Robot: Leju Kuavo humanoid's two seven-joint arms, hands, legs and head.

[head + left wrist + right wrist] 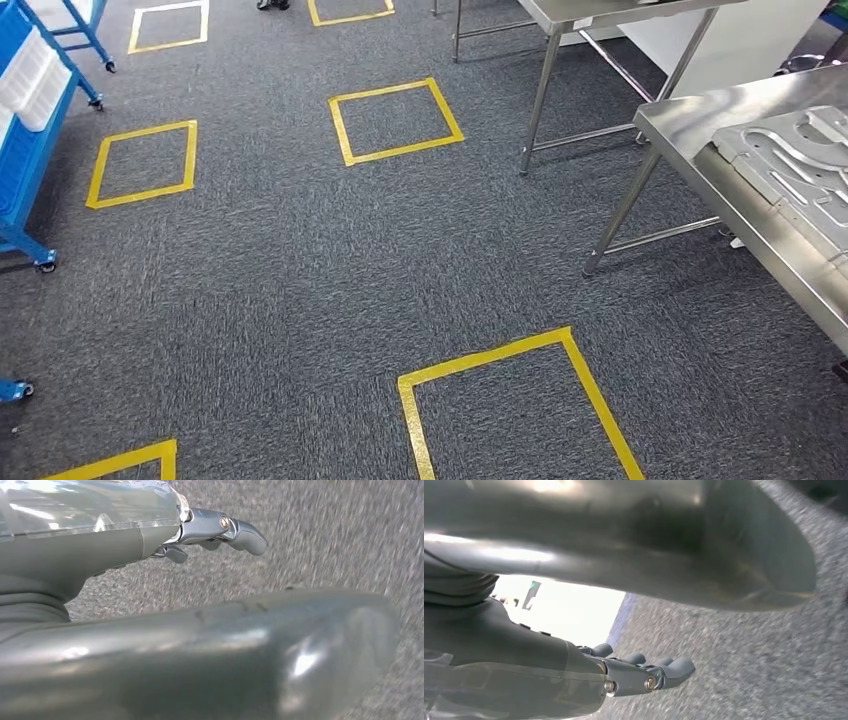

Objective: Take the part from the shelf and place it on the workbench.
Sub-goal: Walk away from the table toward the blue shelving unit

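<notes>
Left hand (210,535), right hand (644,672) empty.

Flat silvery metal part (790,165) with curvy cutouts, lying on the steel desk (690,115) off to the right. Blue shelf (25,120) sits far left, well apart.
</notes>
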